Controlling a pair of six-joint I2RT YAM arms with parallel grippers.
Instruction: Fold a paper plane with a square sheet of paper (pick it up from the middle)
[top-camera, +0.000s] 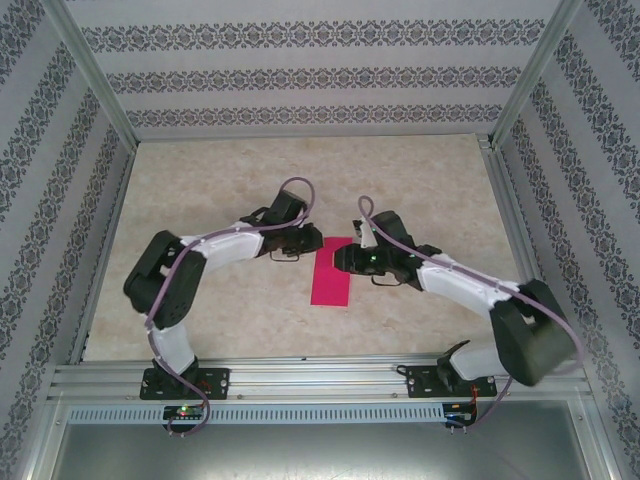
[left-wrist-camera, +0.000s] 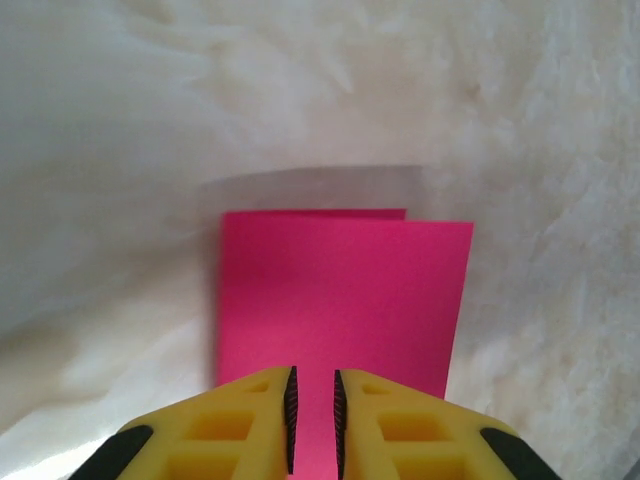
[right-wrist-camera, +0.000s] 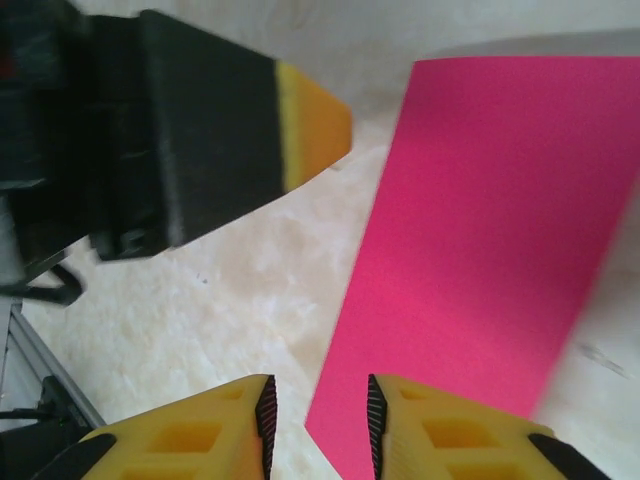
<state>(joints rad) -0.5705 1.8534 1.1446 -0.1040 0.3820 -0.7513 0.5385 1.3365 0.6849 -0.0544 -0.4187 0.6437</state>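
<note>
Centrally on the marbled table (top-camera: 200, 180) lies the pink sheet of paper (top-camera: 331, 272), folded into a narrow rectangle. The left gripper (left-wrist-camera: 313, 385) has its jaws a slit apart over the paper's edge. The right gripper (right-wrist-camera: 318, 395) is partly open and empty beside it.

plain magenta-pink paper (top-camera: 331, 272), beige marbled table (top-camera: 220, 180), grey floral-striped walls (top-camera: 300, 60).

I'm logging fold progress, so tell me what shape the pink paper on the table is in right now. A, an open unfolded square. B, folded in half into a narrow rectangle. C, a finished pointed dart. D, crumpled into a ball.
B: the pink sheet lies flat on the table as a narrow rectangle, and the left wrist view shows two layers with slightly offset far edges.
</note>
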